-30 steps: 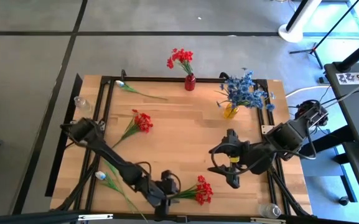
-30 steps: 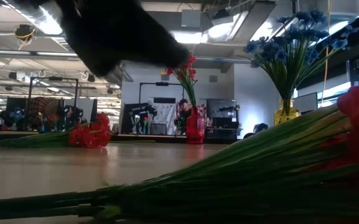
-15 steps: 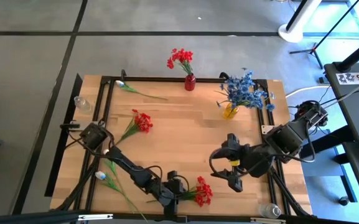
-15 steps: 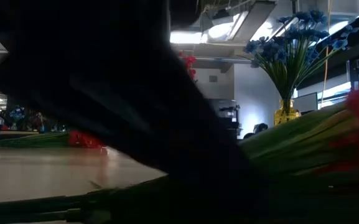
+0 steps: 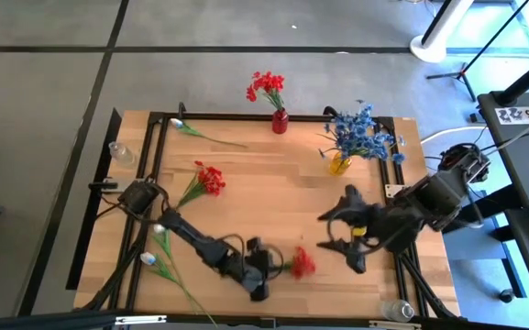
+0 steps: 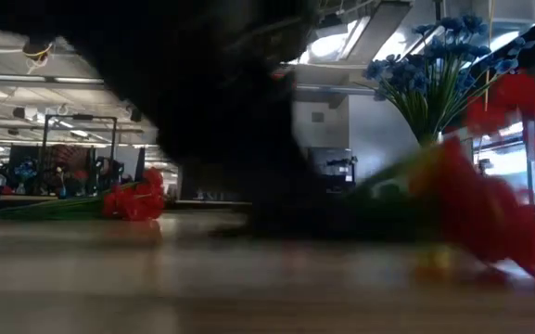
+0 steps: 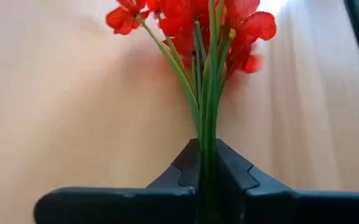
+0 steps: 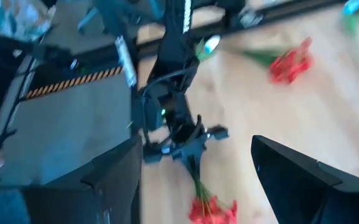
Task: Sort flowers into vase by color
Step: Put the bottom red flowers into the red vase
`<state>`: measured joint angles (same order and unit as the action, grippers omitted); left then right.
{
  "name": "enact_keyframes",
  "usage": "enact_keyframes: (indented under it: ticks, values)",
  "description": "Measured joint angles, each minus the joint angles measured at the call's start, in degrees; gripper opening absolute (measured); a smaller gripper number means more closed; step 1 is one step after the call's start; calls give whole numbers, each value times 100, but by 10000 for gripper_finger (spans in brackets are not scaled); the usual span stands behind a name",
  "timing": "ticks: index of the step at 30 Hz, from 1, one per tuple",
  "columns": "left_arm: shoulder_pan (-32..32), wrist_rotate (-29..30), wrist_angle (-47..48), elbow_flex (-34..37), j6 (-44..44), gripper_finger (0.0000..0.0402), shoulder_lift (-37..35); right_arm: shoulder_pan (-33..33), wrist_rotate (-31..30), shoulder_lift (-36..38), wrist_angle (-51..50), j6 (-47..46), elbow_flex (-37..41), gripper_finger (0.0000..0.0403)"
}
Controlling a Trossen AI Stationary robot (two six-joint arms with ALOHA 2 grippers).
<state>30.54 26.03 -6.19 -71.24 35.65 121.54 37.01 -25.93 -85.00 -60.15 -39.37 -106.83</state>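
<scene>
Pick-up step: left gripper (image 7: pixel 207 180) is clamped on stems of red flower bunch (image 7: pixel 195 25), blossoms just ahead of its tips, right gripper (image 5: pixel 351 240) gaping, empty, off to the side; next req. lift & carry to red vase (image 5: pixel 280 121).

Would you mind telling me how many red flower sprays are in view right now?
3: one in the red vase at the far edge, one lying left of centre, one held by the left pincer at the near edge.
</scene>
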Motion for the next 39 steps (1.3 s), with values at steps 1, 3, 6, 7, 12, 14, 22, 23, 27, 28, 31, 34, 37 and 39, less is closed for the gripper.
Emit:
enact_keyframes:
  ticks: [1,3,6,7,12,14,22,23,27,28,31,34,37,39]
  values:
    - [-87,68,44,0,-13,22,-178,-2,-132,69,2,89,-1,298]
    - [-245,267,130,-7,-212,27,-620,-45,-383,203,19,336,-3,298]
    - [-491,474,264,-17,-885,22,-1293,-245,-428,374,52,572,-4,298]
    - [-593,589,315,-17,-1098,18,-1510,-346,-374,447,55,580,-4,298]
    - [-1204,1153,266,-17,-2223,13,-2823,-1022,-217,759,138,1283,-4,298]
    - [-1527,1116,167,-17,-2545,17,-3271,-1359,-180,852,373,1881,-4,298]
    - [-3274,-10,-883,-17,-3518,18,-4647,-3337,885,1261,2175,4076,-5,298]
    - [-3525,-385,-1114,-17,-3515,18,-4701,-3644,1146,1269,2375,4152,-9,298]
    - [-4416,-1913,-2187,-17,-3425,18,-4722,-4877,2734,1034,3118,4154,-11,298]
    - [-4566,-2080,-2378,-23,-3351,18,-4654,-5119,3107,905,3328,4052,-11,298]
    - [-4976,-2502,-2579,-24,-2972,17,-4452,-5552,3860,435,3907,3638,-2,298]
    - [-5185,-2820,-2961,-17,-2691,17,-4272,-5768,4006,34,4394,3444,0,298]
    - [-5282,-3023,-3044,-18,-2692,17,-4226,-5864,3997,-226,4844,3307,0,298]
    - [-5367,-3201,-3012,-17,-2577,17,-4208,-5889,4008,-361,5185,3227,0,298]
